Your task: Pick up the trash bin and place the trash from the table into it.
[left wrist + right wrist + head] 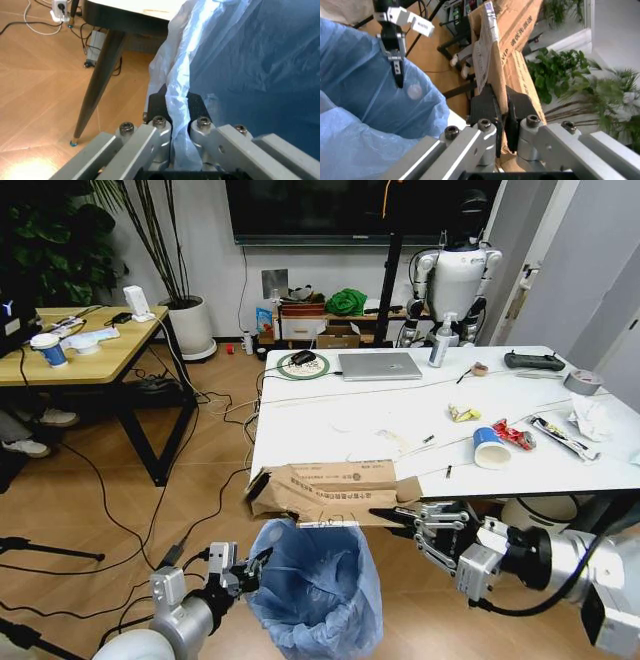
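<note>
The trash bin with its baggy blue liner hangs above the floor at the table's front edge. My left gripper is shut on the liner's rim. My right gripper is shut on the brown cardboard packet, held flat just above the bin's mouth; the right wrist view shows the packet pinched edge-on over the blue bag. More trash lies on the table: a blue-white paper cup, a red wrapper, a yellow wrapper, tissues.
A silver laptop, a bottle, a black controller and a grey tape roll sit at the table's far side. A black table leg stands beside the bin. A wood desk and floor cables lie to the left.
</note>
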Tool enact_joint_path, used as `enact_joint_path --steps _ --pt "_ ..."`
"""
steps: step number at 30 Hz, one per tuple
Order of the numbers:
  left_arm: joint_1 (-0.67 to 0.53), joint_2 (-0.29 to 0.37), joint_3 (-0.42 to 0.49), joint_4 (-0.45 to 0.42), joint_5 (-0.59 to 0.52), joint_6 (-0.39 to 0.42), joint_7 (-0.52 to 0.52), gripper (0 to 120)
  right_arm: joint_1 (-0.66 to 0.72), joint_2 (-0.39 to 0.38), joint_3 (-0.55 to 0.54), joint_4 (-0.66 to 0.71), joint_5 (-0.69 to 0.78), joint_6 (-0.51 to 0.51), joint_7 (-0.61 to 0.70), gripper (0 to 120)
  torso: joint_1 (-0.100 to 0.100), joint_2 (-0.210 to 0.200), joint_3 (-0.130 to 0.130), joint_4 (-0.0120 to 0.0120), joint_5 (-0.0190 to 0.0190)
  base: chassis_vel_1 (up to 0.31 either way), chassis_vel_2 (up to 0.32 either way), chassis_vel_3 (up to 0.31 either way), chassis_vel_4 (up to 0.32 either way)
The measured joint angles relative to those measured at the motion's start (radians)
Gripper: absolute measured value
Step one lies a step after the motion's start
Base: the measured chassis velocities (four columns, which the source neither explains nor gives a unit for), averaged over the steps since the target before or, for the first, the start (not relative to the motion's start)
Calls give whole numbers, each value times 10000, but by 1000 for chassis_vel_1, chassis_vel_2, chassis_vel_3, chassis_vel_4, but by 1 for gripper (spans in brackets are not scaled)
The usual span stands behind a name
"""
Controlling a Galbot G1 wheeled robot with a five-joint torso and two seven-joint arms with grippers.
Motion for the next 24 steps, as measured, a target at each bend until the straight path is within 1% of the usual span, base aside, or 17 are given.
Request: enact_joint_path --steps 2,4,5,8,13,15,16,18,19,21,24 --pt "74 -73 -73 -18 13 5 -7 0 560 -6 -668 -219 -17 -290 -43 0 0 0 0 0 6 0 0 0 0" --pt "95 -112 -116 -48 7 14 -22 0 1006 2 -1152 -399 -143 -481 -115 0 0 0 0 0 2 0 0 0 0" --pt "95 -112 -116 -48 7 14 -22 0 1006 2 -1152 -399 -143 -481 -115 0 0 0 0 0 2 0 0 0 0" --pt "-69 -11 -91 -68 -64 56 -25 0 1637 16 -1651 -702 -557 -488 -383 0 0 -1 0 1 4 0 0 0 0" --pt "-470 256 82 -19 -276 71 -16 0 1789 -61 -1645 -810 -646 -468 -434 0 0 -1 0 -1 1 0 0 0 0" --pt "-692 698 210 43 -516 55 42 0 1728 -74 -1444 -909 -772 -326 -435 0 0 0 0 -4 0 0 0 0 0" --pt "-766 869 263 67 -622 44 51 0 1699 -46 -1385 -962 -858 -227 -444 0 0 -1 0 -2 0 0 0 0 0" --pt "-1372 1682 672 286 -1087 3 58 0 1628 124 -1259 -1126 -1123 52 -522 0 0 0 0 -3 6 0 0 0 0" --pt "-1636 1857 871 403 -1192 -2 58 0 1624 182 -1253 -1143 -1222 87 -540 0 0 0 0 -2 2 0 0 0 0" --pt "-1837 1986 1042 488 -1271 -3 58 0 1616 224 -1245 -1149 -1303 124 -554 0 0 0 0 -4 0 0 0 0 0" --pt "-2143 2247 1259 705 -1347 -29 194 0 1439 259 -1104 -1145 -1430 228 -583 0 1 -1 0 -2 3 0 0 0 0"
